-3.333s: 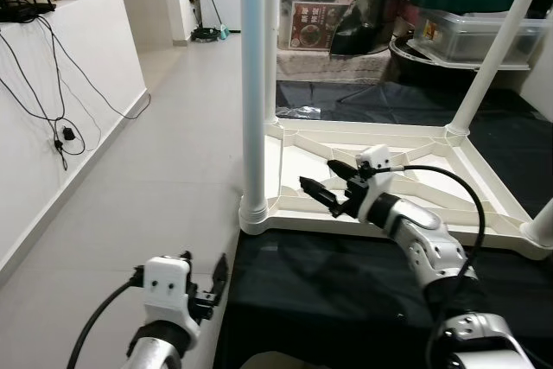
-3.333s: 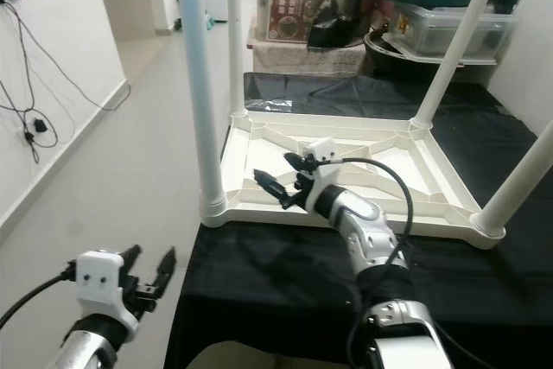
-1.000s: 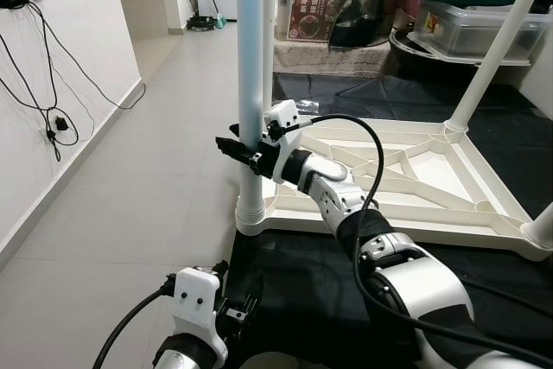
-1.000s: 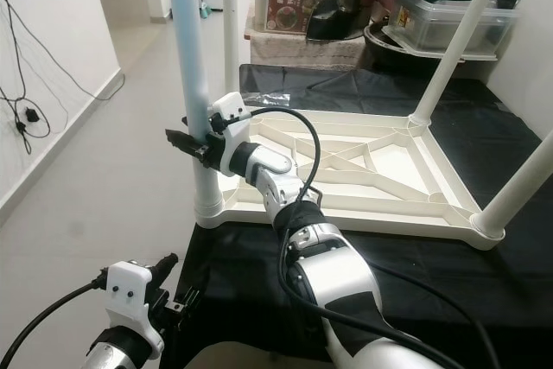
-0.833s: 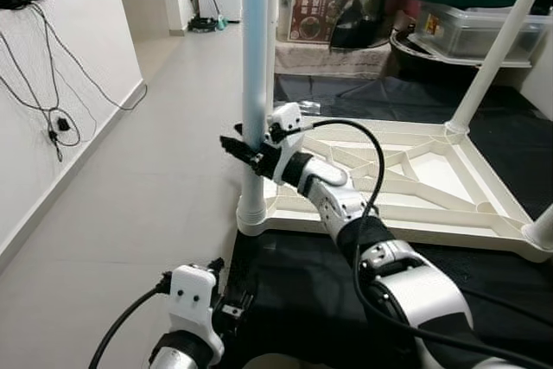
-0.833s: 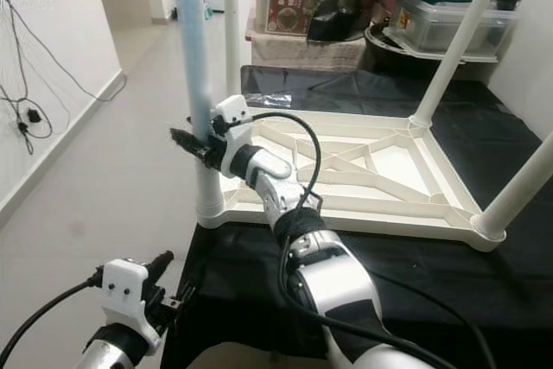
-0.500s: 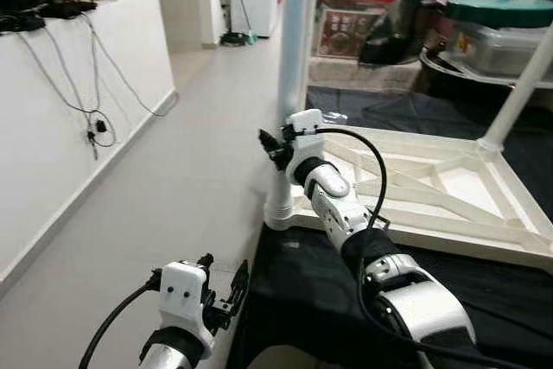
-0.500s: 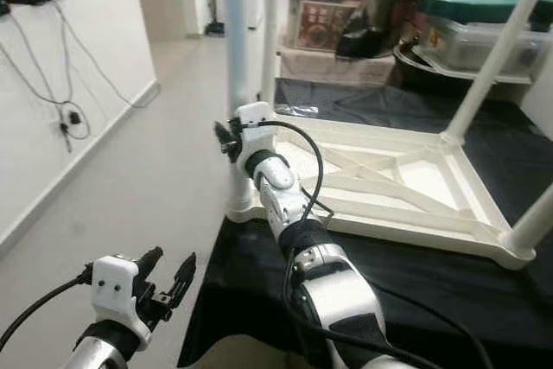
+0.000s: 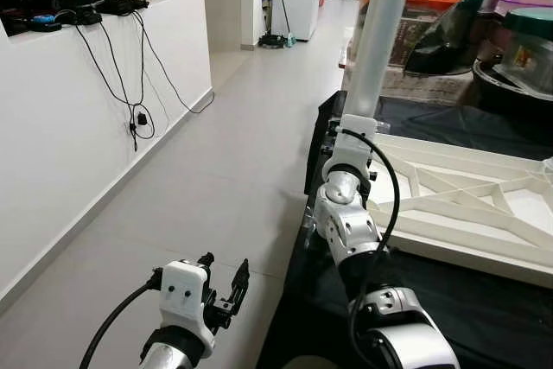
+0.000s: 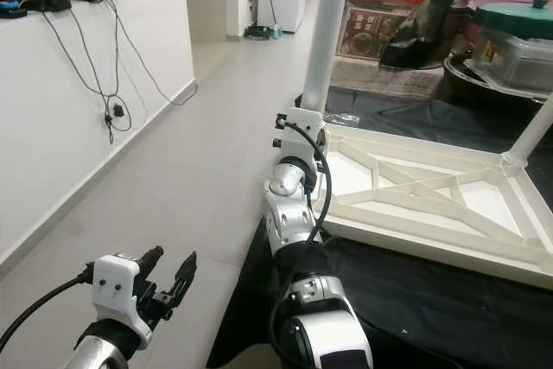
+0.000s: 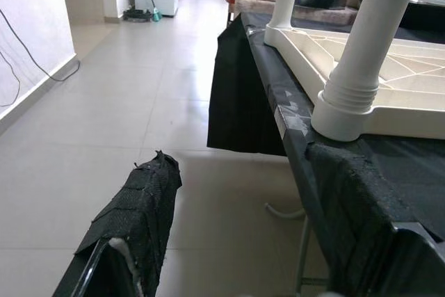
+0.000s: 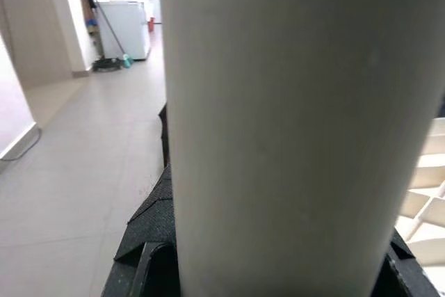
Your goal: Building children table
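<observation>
— Looking along the right wrist, what do you get?
— The white leg point(image 12: 299, 137) up close, a black finger point(image 12: 142, 269) on either side: the right hand point(image 9: 346, 131) clasps it. The head views hide those fingers behind the wrist block.
— The arm?
— Stretched toward 12 o'clock, to the upturned table point(image 9: 467, 205) on the black-draped surface point(image 9: 484, 317).
— The left hand point(image 10: 168, 287)?
— Low at 7 o'clock over the floor point(image 9: 225, 179), fingers parted, holding nothing. The leg's top is in view.
</observation>
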### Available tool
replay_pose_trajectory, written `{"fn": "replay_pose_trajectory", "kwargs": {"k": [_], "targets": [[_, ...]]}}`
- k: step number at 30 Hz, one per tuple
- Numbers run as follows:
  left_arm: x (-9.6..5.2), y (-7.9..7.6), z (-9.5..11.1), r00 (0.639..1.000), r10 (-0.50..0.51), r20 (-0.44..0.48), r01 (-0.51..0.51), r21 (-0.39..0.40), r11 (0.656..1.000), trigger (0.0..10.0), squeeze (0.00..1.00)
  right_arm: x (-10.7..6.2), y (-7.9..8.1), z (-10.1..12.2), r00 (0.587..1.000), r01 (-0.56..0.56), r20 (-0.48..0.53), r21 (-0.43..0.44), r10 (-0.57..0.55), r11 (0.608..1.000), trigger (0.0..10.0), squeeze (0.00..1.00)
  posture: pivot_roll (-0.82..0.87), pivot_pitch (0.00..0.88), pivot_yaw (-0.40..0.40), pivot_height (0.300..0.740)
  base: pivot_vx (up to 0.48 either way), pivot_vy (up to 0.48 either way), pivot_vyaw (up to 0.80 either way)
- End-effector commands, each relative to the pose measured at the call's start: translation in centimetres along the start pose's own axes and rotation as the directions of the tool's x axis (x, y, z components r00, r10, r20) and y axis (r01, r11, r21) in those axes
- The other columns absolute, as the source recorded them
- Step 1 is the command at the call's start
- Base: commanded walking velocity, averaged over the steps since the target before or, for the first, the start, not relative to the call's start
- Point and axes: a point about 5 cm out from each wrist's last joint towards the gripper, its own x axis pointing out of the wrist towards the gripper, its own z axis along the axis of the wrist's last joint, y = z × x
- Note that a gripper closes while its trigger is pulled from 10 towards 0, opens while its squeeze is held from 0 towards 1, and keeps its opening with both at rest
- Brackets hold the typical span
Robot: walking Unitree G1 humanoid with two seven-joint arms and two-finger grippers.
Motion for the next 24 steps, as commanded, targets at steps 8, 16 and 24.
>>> {"fn": "replay_pose_trajectory", "kwargs": {"k": [8, 16, 24], "targets": [[-0.1, -0.1, -0.5, 1.000, -0.003, -0.024, 0.003, 0.006, 1.000, 10.0, 0.00, 0.4, -1.8, -3.2, 0.993, 0.003, -0.116, -0.074, -0.011, 0.997, 10.0, 0.61, 0.05, 0.000, -0.041, 0.740, 0.000, 0.000, 0.00], [-0.1, -0.1, -0.7, 1.000, -0.003, -0.030, 0.003, 0.009, 1.000, 10.0, 0.00, -0.5, -1.5, -2.2, 0.992, -0.128, -0.021, -0.088, 0.126, 0.988, 10.0, 0.00, 0.05, 0.000, -0.032, 0.740, 0.000, 0.000, 0.00], [-0.1, 0.2, -0.8, 0.999, 0.002, -0.036, -0.001, 0.016, 1.000, 10.0, 0.00, -0.1, -1.3, -1.6, 0.903, -0.420, 0.100, 0.008, 0.417, 0.908, 10.0, 0.00, 0.05, 0.000, -0.030, 0.740, 0.000, 0.000, 0.00]]}}
